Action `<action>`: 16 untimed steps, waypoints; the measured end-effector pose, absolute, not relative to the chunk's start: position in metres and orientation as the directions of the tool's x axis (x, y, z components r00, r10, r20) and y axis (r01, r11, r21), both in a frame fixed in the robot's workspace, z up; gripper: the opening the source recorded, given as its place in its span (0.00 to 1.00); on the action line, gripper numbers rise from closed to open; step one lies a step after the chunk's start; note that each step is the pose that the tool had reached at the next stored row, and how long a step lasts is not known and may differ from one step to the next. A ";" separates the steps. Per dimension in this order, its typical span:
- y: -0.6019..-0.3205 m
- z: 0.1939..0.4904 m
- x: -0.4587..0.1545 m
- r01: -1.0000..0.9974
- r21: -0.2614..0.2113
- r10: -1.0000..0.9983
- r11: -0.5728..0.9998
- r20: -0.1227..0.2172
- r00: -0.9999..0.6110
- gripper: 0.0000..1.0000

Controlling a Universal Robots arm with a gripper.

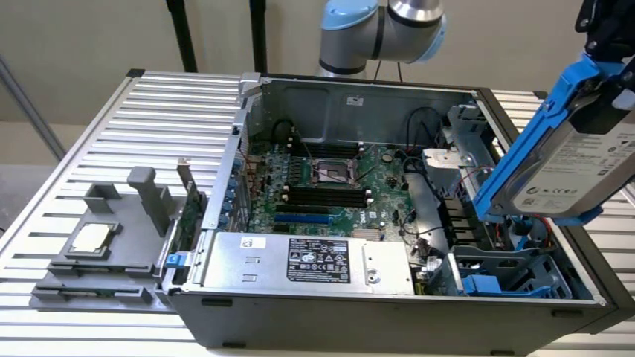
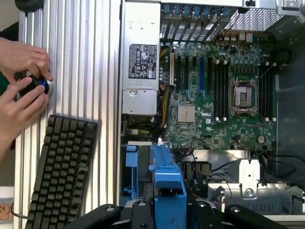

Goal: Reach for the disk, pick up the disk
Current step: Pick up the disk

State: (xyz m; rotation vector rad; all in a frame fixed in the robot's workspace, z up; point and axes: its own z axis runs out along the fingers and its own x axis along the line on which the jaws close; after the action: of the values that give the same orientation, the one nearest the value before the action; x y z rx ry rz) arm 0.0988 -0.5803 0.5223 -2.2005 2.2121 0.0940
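Jaws part-closed on the disk (image 1: 572,160), gripper (image 2: 164,210) holding it tilted in the air above the open computer case (image 1: 397,312). Grip on a rail edge could slip, dropping it onto the drive bays.

I hold the disk (image 1: 581,167), a flat silver-grey metal hard drive with a white printed label and blue plastic rails, tilted in the air at the exterior view's right, in my dark gripper (image 1: 607,89). Below it sits an open grey computer case (image 1: 397,327), green motherboard (image 1: 328,186) exposed, on a ribbed metal table (image 1: 149,119).
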 end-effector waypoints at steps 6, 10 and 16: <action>-0.586 0.512 0.102 -1.000 0.029 -0.998 0.004 -0.057 -0.006 0.33; -0.587 0.506 0.107 -1.000 0.029 -0.998 0.004 -0.057 -0.006 0.33; -0.588 0.504 0.110 -1.000 0.029 -0.998 0.004 -0.057 -0.006 0.33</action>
State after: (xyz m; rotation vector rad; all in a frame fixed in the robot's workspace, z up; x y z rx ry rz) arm 0.1103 -0.5876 0.5036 -2.2005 2.2121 0.0939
